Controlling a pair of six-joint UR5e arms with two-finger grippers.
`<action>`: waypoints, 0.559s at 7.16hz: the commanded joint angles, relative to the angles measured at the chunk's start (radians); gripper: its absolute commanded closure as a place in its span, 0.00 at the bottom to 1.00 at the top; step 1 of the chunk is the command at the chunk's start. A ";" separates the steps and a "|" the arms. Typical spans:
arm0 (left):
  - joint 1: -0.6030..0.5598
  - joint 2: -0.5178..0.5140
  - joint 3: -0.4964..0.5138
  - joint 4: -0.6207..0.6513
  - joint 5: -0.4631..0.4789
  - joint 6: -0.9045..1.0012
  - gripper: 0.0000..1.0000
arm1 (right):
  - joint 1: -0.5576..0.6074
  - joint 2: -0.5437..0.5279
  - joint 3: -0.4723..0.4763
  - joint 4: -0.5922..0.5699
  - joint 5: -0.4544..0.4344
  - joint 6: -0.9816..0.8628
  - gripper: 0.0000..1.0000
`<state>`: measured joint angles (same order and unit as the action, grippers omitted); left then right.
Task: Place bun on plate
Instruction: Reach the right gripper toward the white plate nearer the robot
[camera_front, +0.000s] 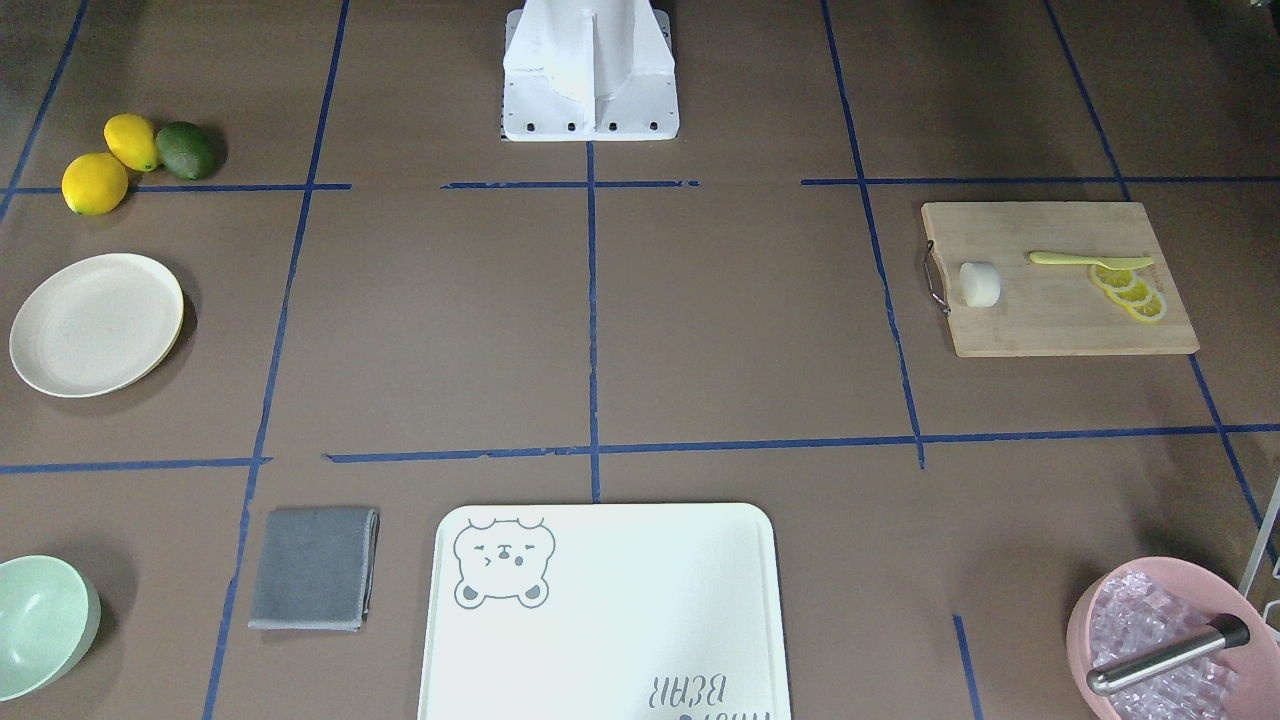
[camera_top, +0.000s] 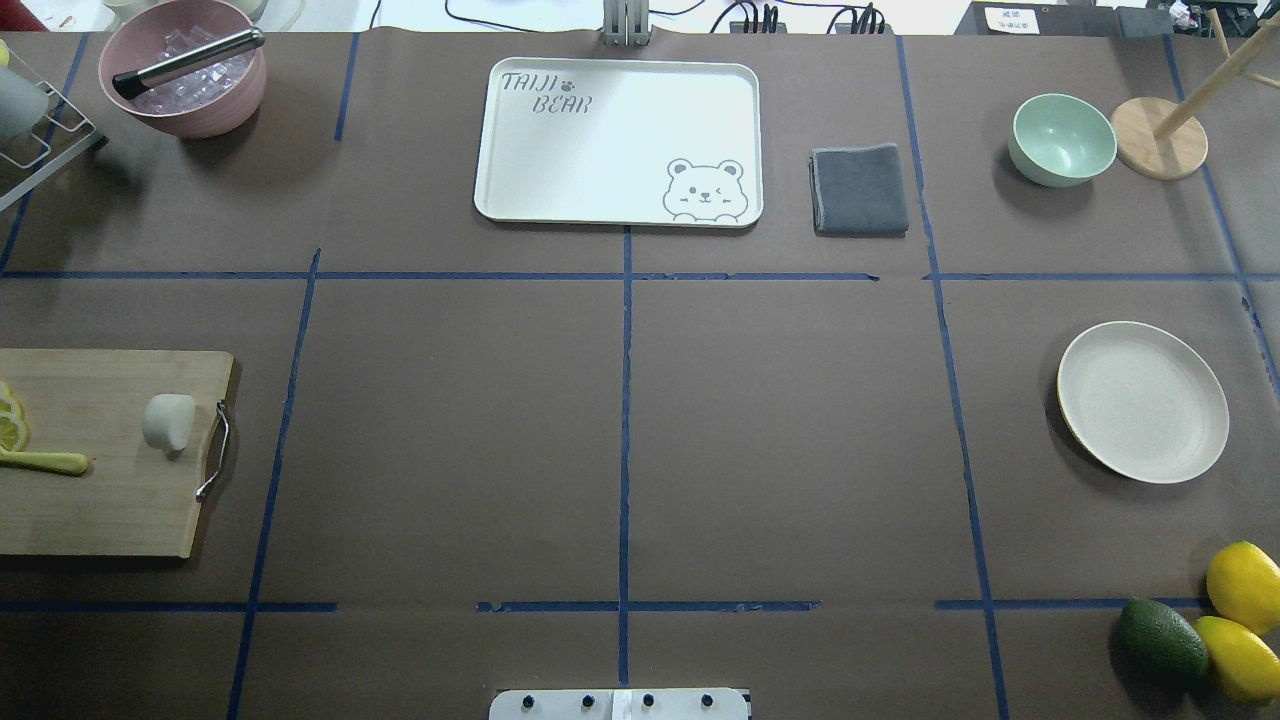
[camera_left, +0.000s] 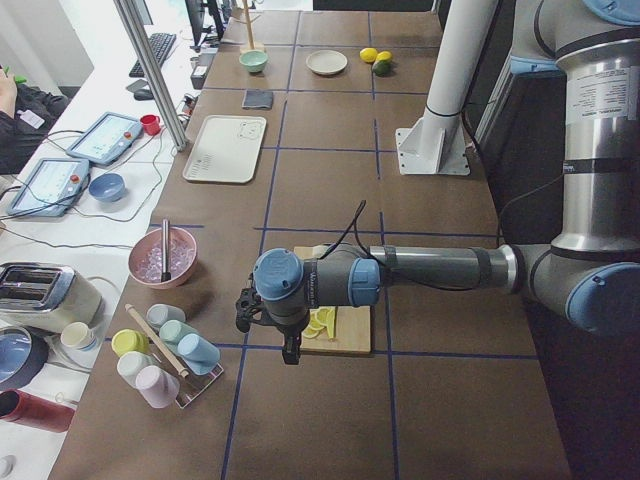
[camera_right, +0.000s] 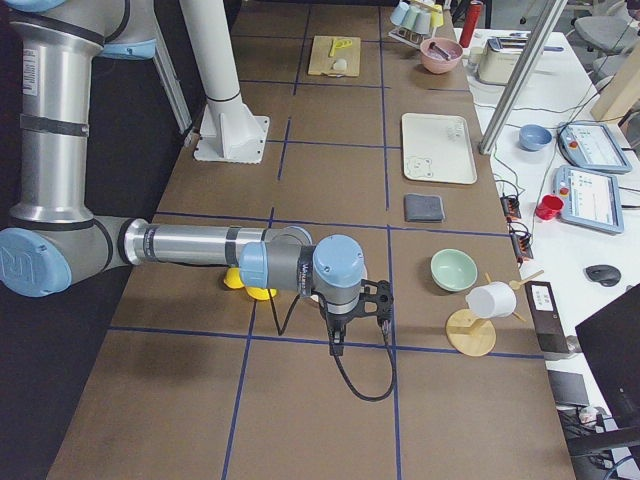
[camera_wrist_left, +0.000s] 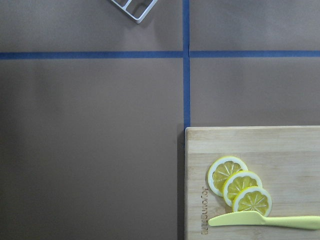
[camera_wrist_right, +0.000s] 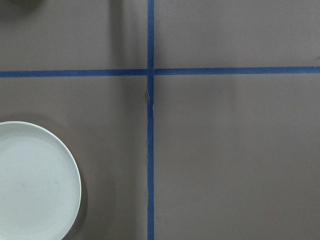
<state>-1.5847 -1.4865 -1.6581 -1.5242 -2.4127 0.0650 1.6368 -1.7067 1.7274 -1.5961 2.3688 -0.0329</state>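
The bun (camera_front: 980, 284) is a small white roll lying on the wooden cutting board (camera_front: 1050, 325), close to its metal handle; the overhead view shows the bun (camera_top: 168, 421) at the far left. The cream plate (camera_front: 95, 323) sits empty across the table, on the overhead view's right (camera_top: 1143, 401), and its rim (camera_wrist_right: 35, 185) shows in the right wrist view. My left gripper (camera_left: 243, 315) hangs above the board's outer end. My right gripper (camera_right: 338, 324) hovers beyond the lemons. Both show only in side views, and both are wide open.
Lemon slices (camera_wrist_left: 240, 187) and a yellow knife (camera_wrist_left: 265, 220) share the board. A bear-printed tray (camera_top: 620, 140), a grey cloth (camera_top: 858, 190), a mint bowl (camera_top: 1062, 138) and a pink bowl of ice (camera_top: 185, 65) line the far edge. Lemons and an avocado (camera_top: 1160, 638) lie near right.
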 joint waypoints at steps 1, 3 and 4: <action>0.000 -0.005 0.000 -0.001 -0.002 -0.002 0.00 | -0.003 0.004 0.001 0.001 -0.003 -0.001 0.00; 0.000 -0.008 0.000 0.001 -0.002 -0.005 0.00 | -0.005 0.010 0.003 0.001 -0.003 0.001 0.00; 0.000 -0.006 -0.002 -0.001 -0.002 -0.005 0.00 | -0.006 0.022 0.003 -0.001 -0.005 -0.001 0.00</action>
<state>-1.5846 -1.4928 -1.6587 -1.5237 -2.4144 0.0609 1.6323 -1.6948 1.7300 -1.5954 2.3651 -0.0338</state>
